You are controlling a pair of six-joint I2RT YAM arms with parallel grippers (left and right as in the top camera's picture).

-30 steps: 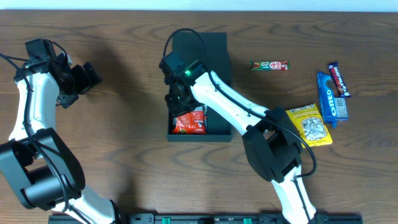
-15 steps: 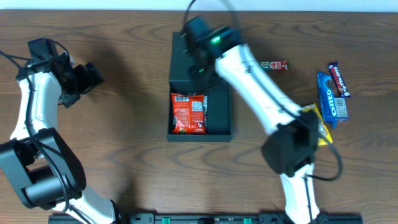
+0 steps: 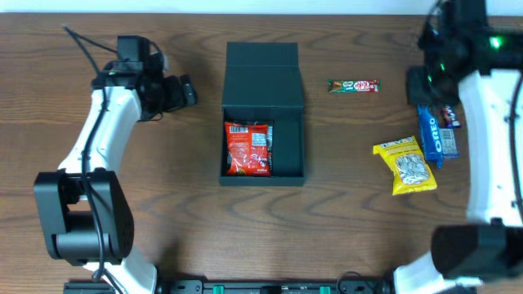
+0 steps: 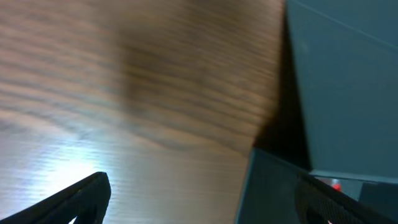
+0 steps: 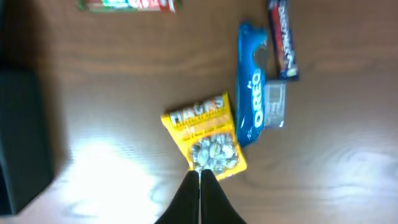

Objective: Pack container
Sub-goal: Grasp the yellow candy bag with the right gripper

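Moved: right gripper [image 5: 199, 177] has swung from over the dark teal-green rectangular container [image 3: 261, 73] to the far right; left gripper [image 3: 184, 91] has come closer to its left side.
Container place: mid-table, flap lid open toward the far side, red snack packet [image 3: 248, 149] in the near half.
Right fingers: pressed together, empty, near the yellow seed packet [image 5: 204, 140].
Left fingers: spread wide, empty.
Right of yellow packet: blue Oreo pack [image 3: 435, 137].

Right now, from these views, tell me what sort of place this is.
Probably a robot test bench rather than a home: a left arm and a right arm at a wooden table, a container holding one red snack packet, and an Oreo pack among snacks laid out beside it.
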